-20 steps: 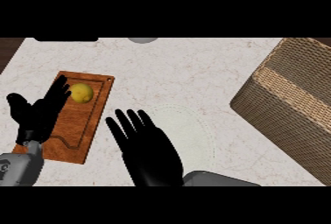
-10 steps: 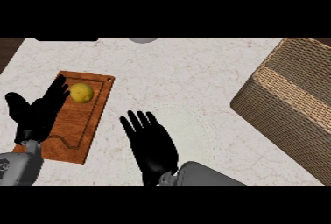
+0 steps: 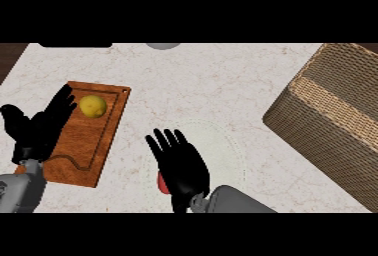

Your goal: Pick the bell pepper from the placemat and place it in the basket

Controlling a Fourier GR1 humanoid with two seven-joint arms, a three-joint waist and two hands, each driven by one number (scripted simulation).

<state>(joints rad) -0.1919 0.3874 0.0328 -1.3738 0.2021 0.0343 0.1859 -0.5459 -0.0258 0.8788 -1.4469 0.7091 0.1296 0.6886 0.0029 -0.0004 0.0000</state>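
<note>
Mostly hidden, red bell pepper (image 3: 162, 183) lies beneath right hand (image 3: 181, 167).

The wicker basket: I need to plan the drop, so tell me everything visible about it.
The tan woven wicker basket stands on the pale marbled counter at the view's right, cut off by the right edge. It looks box-shaped with straight woven walls and a lighter rim band, set at an angle. Its inside is not visible. Neither robot hand touches it.

Right hand (image 3: 181, 167) shifted slightly to the right, a red object (image 3: 162, 183) now uncovered beside it.
</note>
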